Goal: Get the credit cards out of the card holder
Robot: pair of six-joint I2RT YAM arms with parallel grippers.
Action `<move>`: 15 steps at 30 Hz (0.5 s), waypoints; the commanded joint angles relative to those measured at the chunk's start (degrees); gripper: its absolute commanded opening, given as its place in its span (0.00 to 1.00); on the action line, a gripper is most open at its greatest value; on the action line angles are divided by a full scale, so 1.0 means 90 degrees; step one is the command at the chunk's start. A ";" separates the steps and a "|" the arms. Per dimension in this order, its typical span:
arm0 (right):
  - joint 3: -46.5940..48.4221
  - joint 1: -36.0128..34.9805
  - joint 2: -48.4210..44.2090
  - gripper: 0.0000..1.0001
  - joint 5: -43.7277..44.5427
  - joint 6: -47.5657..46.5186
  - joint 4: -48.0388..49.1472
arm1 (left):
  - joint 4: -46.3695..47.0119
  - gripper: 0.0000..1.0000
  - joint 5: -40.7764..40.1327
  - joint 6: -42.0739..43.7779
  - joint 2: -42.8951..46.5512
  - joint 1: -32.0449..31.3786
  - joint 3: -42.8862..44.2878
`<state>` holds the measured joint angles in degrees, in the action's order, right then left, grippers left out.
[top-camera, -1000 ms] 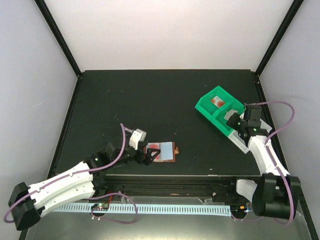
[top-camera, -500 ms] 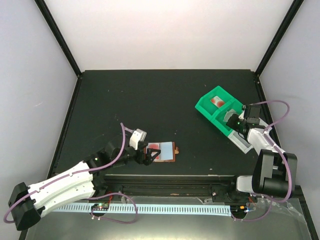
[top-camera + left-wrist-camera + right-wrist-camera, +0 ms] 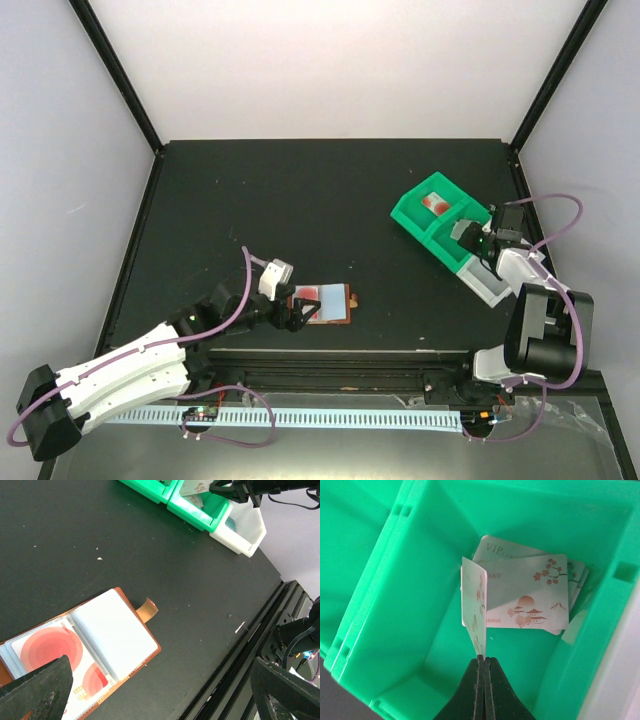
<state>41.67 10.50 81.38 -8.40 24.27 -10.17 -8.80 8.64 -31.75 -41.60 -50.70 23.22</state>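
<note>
The brown card holder (image 3: 324,304) lies open near the table's front edge. In the left wrist view it (image 3: 141,611) shows a pale sleeve and a white credit card with round red blots (image 3: 50,647). My left gripper (image 3: 292,311) is open, its fingers spread wide, and one finger (image 3: 40,690) overlaps the holder's left part. My right gripper (image 3: 481,657) is shut on a pale credit card (image 3: 475,605), held on edge over a compartment of the green tray (image 3: 412,215). Several pale cards (image 3: 530,595) lie flat in that compartment.
A white bin (image 3: 490,282) adjoins the green tray on its near right side and also shows in the left wrist view (image 3: 245,530). Another red-marked card (image 3: 434,201) lies in the tray's far compartment. The table's front edge and rail (image 3: 260,630) run just in front of the holder.
My right arm has drawn back and its gripper has shifted a little over the green tray with the card in it. The left arm and the card holder have not moved.
</note>
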 commanded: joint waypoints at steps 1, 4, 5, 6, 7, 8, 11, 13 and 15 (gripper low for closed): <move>0.0053 0.0196 0.0079 0.01 0.0401 0.0170 0.0034 | -0.0129 0.99 0.0076 -0.0052 0.0072 0.0037 0.0252; 0.0035 0.0210 0.0152 0.02 0.0392 0.0247 0.0118 | -0.0116 0.99 0.0066 -0.0048 0.0055 0.0037 0.0252; 0.0050 0.0210 0.0206 0.03 0.0390 0.0265 0.0113 | -0.0121 0.99 0.0058 -0.0047 0.0045 0.0037 0.0252; 0.0093 0.0210 0.0264 0.04 0.0396 0.0265 0.0076 | -0.0106 0.99 0.0051 -0.0052 0.0033 0.0032 0.0252; 0.0118 0.0210 0.0309 0.05 0.0381 0.0269 0.0045 | -0.0106 0.99 0.0045 -0.0047 0.0028 0.0037 0.0249; 0.0132 0.0210 0.0328 0.06 0.0369 0.0273 0.0044 | -0.0094 0.99 0.0040 -0.0049 0.0024 0.0037 0.0251; 0.0140 0.0210 0.0328 0.09 0.0357 0.0320 0.0032 | -0.0077 0.99 0.0028 -0.0040 -0.0013 0.0036 0.0251; 0.0173 0.0210 0.0315 0.13 0.0365 0.0345 -0.0012 | -0.0100 0.99 -0.0007 -0.0046 -0.0035 0.0037 0.0260; 0.0250 0.0210 0.0322 0.16 0.0400 0.0369 -0.0120 | -0.0141 0.99 -0.0128 -0.0129 -0.0054 0.0036 0.0253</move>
<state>42.83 11.73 83.53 -7.42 27.22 -8.23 -9.26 8.60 -31.79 -41.67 -50.70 23.22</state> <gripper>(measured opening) 0.137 0.990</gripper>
